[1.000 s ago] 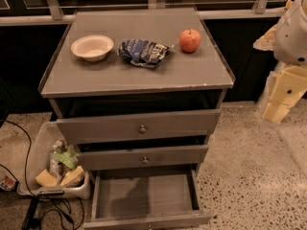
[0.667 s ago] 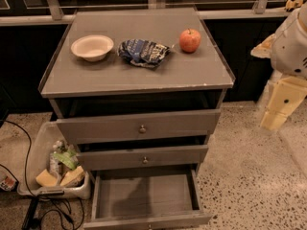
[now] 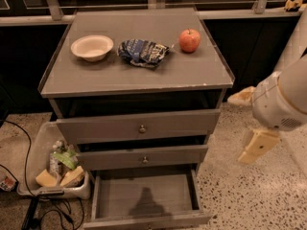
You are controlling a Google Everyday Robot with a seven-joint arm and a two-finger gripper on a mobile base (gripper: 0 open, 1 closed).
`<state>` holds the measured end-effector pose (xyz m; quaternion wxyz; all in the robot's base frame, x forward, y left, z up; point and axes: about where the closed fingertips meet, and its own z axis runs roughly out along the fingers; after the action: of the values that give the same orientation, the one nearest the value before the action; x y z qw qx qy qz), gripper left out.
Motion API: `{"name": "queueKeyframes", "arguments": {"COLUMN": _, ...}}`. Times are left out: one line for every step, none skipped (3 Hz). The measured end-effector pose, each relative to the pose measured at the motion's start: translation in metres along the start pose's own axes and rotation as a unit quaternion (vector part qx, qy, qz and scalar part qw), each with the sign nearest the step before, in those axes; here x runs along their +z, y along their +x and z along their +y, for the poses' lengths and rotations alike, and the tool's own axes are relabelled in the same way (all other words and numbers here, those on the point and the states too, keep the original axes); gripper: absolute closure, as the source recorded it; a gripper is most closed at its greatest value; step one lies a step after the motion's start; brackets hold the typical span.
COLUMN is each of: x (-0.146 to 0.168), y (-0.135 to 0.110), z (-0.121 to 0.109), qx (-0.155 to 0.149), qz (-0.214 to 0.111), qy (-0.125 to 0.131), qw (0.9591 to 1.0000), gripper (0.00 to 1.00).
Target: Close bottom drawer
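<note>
The grey wooden cabinet has three drawers. The bottom drawer is pulled far out, so its bare plank floor shows; its plain front lies at the picture's lower edge and its knob is cut off. The middle drawer and the top drawer stick out a little, each with a small round knob. My gripper, cream-coloured below the white arm, hangs to the right of the cabinet at about cabinet-top height. It touches nothing.
On the cabinet top lie a white bowl, a crumpled blue chip bag and a red apple. A plastic bin with snacks stands on the floor at the left, with cables beside it. Speckled floor lies at the right.
My arm and gripper have moved down and to the left, closer to the cabinet's right side. The drawers and the things on top have not moved.
</note>
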<state>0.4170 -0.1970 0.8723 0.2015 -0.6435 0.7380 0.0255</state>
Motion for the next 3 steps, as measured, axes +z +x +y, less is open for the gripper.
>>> {"name": "queueKeyframes", "arguments": {"x": 0.0448, "y": 0.0130, "z": 0.0186, "qx": 0.000, "qz": -0.042, "qy": -0.006, "qw": 0.9991, "gripper": 0.42}}
{"name": "queueKeyframes", "arguments": {"x": 0.0467, "y": 0.0138, "z": 0.0176, "qx": -0.002, "qz": -0.043, "qy": 0.002, "qw": 0.9991, "gripper": 0.65}}
{"name": "queueKeyframes", "arguments": {"x": 0.0464, "y": 0.0136, "z": 0.0178, "qx": -0.002, "qz": -0.043, "qy": 0.002, "qw": 0.9991, "gripper": 0.88}}
